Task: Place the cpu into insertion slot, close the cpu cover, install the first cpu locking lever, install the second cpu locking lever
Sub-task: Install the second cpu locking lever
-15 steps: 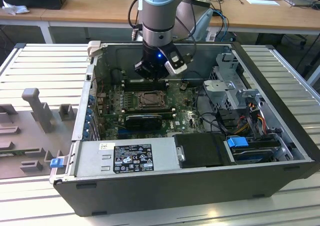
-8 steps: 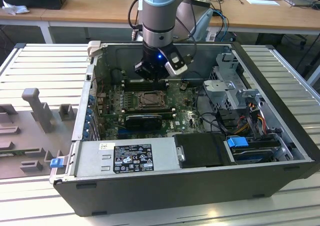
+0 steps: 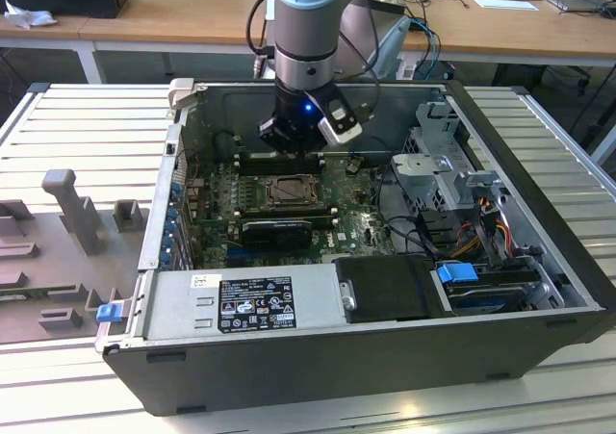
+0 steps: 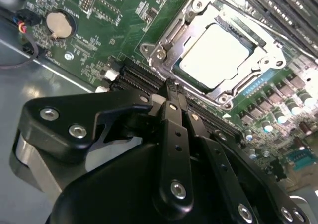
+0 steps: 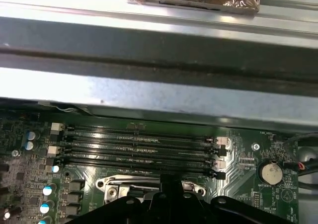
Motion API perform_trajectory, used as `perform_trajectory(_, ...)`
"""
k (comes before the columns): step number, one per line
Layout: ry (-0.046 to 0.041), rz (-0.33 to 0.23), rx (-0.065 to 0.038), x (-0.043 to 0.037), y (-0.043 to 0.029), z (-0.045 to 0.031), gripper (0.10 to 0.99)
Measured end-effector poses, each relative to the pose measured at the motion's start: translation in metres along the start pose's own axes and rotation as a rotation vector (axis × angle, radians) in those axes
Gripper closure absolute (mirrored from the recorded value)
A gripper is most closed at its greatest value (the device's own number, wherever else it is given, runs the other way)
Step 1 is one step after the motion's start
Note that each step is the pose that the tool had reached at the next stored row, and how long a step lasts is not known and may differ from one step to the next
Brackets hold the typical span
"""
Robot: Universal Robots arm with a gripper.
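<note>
The cpu point(image 4: 218, 55) lies pale and flat in the slot point(image 4: 171, 35) on the board, the cover point(image 4: 233, 92) down around it. The gripper point(image 4: 171, 87) hovers just above the memory slots point(image 5: 139, 147), fingers pressed together, holding nothing — a skewed descent could scrape them or jam a lever.

Gripper point(image 3: 292, 134) hanging inside open computer case point(image 3: 539, 261), above green motherboard point(image 3: 351, 224), just at 12 o'clock of insertion slot point(image 3: 286, 193). Black drive cover point(image 3: 390, 290) at 5 o'clock of slot; grey ribbed table point(image 3: 87, 131) at 9 o'clock.
</note>
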State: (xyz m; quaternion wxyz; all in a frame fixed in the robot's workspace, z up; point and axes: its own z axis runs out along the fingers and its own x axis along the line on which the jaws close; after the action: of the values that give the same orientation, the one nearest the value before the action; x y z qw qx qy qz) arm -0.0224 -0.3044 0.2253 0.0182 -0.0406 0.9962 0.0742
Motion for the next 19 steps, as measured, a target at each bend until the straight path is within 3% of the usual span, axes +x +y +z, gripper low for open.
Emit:
perform_trajectory(5, 0.0006, 0.000, 0.007, -0.0007, 0.0023, -0.0153, 0.980)
perform_trajectory(7, 0.0008, 0.000, 0.014, -0.0011, 0.0037, -0.0249, 0.980)
perform_trajectory(8, 0.0036, -0.001, 0.043, -0.0010, 0.0033, -0.0251, 0.980)
perform_trajectory(9, 0.0055, -0.002, 0.064, -0.0010, 0.0028, -0.0251, 0.980)
perform_trajectory(11, 0.0105, -0.003, 0.093, -0.0006, -0.0015, -0.0257, 0.980)
perform_trajectory(15, 0.0212, -0.002, 0.094, 0.0007, -0.0176, -0.0271, 0.980)
perform_trajectory(18, 0.0463, 0.001, 0.092, 0.0016, -0.0290, -0.0276, 0.980)
perform_trajectory(19, 0.0497, 0.001, 0.092, 0.0020, -0.0335, -0.0274, 0.980)
